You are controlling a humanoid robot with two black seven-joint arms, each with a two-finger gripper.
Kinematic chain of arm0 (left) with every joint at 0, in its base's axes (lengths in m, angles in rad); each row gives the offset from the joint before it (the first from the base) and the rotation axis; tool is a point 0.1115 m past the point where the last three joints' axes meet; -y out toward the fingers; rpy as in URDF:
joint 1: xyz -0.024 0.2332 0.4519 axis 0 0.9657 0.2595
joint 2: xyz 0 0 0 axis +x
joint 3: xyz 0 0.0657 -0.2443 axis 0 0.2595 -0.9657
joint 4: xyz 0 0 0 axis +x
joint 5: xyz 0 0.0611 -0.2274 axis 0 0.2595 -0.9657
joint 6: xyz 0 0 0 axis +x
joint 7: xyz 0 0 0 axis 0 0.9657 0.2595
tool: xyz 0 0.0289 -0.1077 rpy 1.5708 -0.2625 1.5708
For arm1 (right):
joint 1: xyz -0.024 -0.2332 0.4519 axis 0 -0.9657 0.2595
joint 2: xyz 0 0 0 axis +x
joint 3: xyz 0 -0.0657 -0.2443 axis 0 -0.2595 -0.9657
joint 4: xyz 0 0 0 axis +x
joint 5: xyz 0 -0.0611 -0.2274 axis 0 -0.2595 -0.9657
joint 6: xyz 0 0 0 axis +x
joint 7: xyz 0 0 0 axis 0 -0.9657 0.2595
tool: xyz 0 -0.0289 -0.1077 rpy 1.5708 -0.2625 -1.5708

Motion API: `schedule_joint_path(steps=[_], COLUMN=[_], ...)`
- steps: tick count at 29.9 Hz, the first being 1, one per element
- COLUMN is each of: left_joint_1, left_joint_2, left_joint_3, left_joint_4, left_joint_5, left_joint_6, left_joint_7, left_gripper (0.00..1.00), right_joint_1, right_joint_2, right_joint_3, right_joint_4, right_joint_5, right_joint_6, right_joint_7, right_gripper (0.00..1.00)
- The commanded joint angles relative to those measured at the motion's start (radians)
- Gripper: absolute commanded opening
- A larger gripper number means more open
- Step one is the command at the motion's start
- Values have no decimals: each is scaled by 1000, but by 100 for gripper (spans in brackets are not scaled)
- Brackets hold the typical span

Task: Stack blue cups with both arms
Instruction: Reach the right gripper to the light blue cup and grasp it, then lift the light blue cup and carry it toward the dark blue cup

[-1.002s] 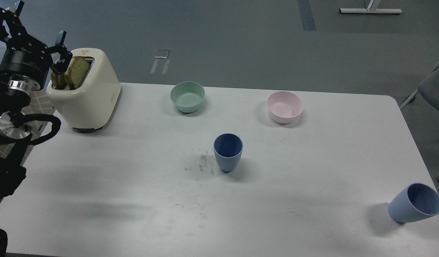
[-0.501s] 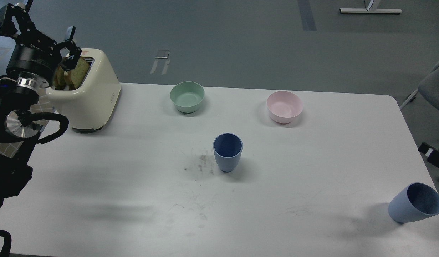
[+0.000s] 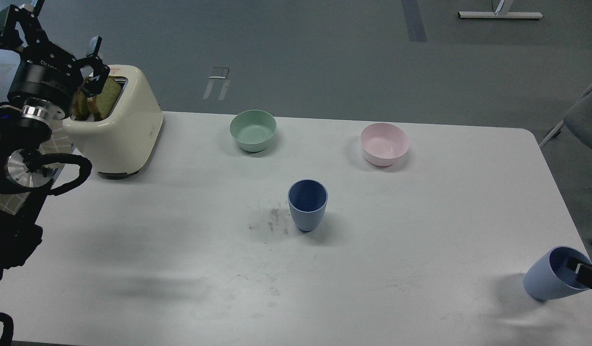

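Observation:
The darker blue cup stands upright, mouth up, in the middle of the white table. The paler blue cup leans tilted at the table's right edge, its mouth facing up and right. My left gripper is open and empty, raised at the far left, just left of the toaster and far from both cups. Only a black tip of my right gripper shows at the right edge. It sits at or inside the pale cup's mouth; its fingers cannot be told apart.
A cream toaster with bread slices stands at the back left, close to my left gripper. A mint-green bowl and a pink bowl sit at the back. Dark scuff marks lie left of the dark cup.
My right gripper's black tip has moved down along the right edge to the pale cup's mouth. My left gripper rose a little earlier and has since held still. The cups have stayed put.

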Motion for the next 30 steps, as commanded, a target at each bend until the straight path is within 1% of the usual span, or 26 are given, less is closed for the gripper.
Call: schedule_joint_path(steps=[1, 2, 3, 5, 6, 7, 9, 11, 12, 13, 15, 16, 20, 22, 27, 30], left_joint_1=[2, 2, 2, 2, 2, 2, 2, 2, 2, 2, 2, 2, 0, 0, 0, -1], left_joint_2=[-2, -2, -2, -2, -2, -4, -4, -5, -10, -13, -18, -18, -19, -19, -19, -19], left_joint_3=[0, 0, 0, 0, 0, 0, 0, 2, 2, 2, 3, 3, 8, 8, 10, 11], left_joint_4=[0, 0, 0, 0, 2, 0, 2, 2, 3, 3, 3, 3, 8, 11, 11, 11], left_joint_5=[3, 4, 4, 6, 6, 6, 9, 9, 10, 12, 13, 13, 13, 13, 13, 13], left_joint_6=[0, 0, 0, 0, 0, 0, 0, 0, 0, 0, 0, 0, 0, 0, 1, 1], left_joint_7=[-1, -1, -1, -1, -1, -1, -1, -1, -1, -1, -1, -1, -1, -1, -2, -2], left_gripper=[98, 97, 98, 98, 97, 97, 98, 98, 97, 98, 98, 97, 98, 98, 97, 98], right_joint_1=[-2, -2, -1, 2, 4, 4, 4, 6, 6, 7, 6, 7, 7, 10, 36, 61], right_joint_2=[1, 1, 7, 12, 14, 14, 23, 27, 29, 30, 38, 43, 61, 66, 89, 86], right_joint_3=[-2, -5, -5, -5, -6, -6, -6, -6, -6, -6, -8, -8, -8, -9, -3, 4], right_joint_4=[-2, -2, -5, -11, -16, -17, -20, -25, -31, -31, -37, -37, -34, -31, -25, -20], right_joint_5=[-25, -35, -49, -57, -60, -60, -60, -60, -60, -60, -60, -60, -57, -54, -49, -43], right_joint_6=[0, 0, 0, 0, 0, 0, 0, 0, 0, 0, 0, -1, -2, -4, -5, -4], right_joint_7=[-1, -3, -4, -6, -9, -9, -11, -12, -11, -12, -11, -11, -11, -9, -1, 31], right_gripper=[87, 82, 74, 67, 61, 58, 45, 39, 32, 28, 16, 14, 12, 0, 0, 0])
